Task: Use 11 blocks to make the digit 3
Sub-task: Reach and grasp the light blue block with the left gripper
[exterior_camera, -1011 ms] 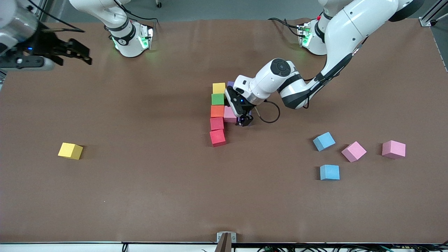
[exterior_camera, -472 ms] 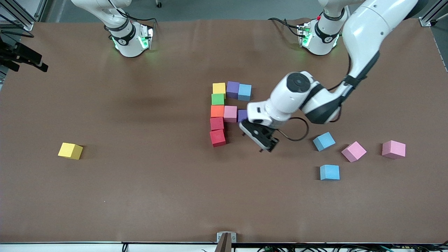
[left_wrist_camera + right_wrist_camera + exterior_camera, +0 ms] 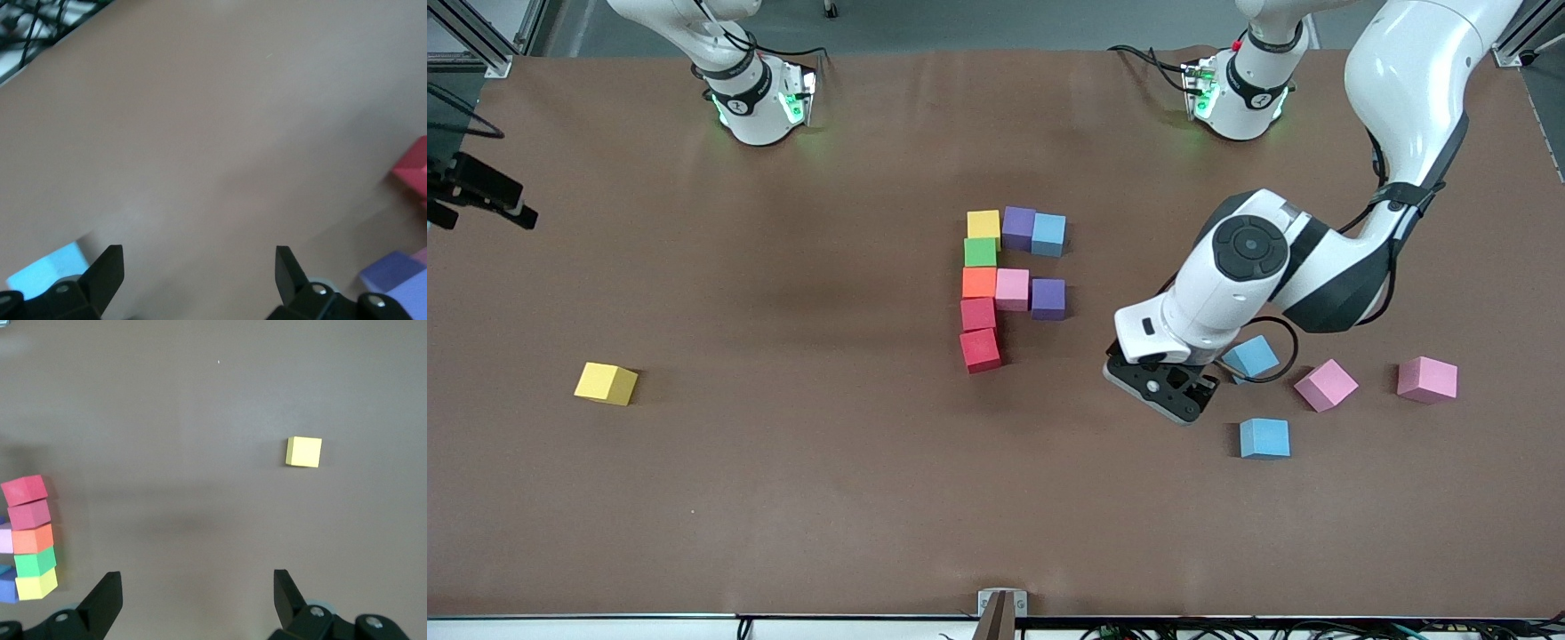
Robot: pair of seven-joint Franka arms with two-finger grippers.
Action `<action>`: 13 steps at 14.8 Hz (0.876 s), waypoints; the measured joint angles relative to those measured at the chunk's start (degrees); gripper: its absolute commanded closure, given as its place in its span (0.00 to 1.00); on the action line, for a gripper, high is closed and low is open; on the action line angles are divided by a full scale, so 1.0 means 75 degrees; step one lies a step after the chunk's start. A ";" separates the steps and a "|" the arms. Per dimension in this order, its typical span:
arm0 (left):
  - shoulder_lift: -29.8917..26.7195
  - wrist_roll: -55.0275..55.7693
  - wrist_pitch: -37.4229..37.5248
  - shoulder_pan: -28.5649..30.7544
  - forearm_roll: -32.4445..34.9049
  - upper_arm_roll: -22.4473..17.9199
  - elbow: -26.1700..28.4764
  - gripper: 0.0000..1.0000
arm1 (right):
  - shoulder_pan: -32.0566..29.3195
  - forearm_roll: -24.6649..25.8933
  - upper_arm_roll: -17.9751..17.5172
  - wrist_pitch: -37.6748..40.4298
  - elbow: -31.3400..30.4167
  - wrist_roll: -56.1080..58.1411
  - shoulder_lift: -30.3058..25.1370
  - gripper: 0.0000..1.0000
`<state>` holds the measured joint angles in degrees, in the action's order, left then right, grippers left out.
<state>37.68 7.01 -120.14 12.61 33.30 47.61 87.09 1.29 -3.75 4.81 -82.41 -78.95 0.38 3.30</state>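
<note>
Partial digit 3 of matte foam cubes (image 3: 1005,280) mid-surface, bottom bar missing; left gripper (image 3: 1174,396) wide, empty, over bare surface beside loose tilted blue foam cube (image 3: 1250,358); next: descend, grasp it; right gripper (image 3: 197,600) wide, waiting.

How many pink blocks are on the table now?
3. One pink block sits in the figure beside the orange block. Two loose pink blocks lie toward the left arm's end. The left arm may hide others.
</note>
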 measured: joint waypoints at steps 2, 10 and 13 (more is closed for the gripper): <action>0.0001 -0.0022 0.0354 0.0144 0.0000 -0.0232 -0.0120 0.00 | 0.0000 0.0000 0.0000 0.0013 0.0205 0.0000 0.0194 0.00; 0.0197 -0.0724 0.0981 0.1874 -0.0002 -0.0411 -0.0528 0.00 | -0.0019 0.0002 0.0042 0.0297 0.0451 0.0000 0.0156 0.00; 0.0616 -0.0474 0.0978 0.1902 -0.0002 -0.0752 -0.0520 0.00 | -0.0028 0.0058 0.0063 0.0323 0.0321 0.0000 -0.0059 0.00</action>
<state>42.30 3.46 -112.81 26.87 33.28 41.96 83.19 1.08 -3.31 5.28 -79.98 -76.55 0.38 2.86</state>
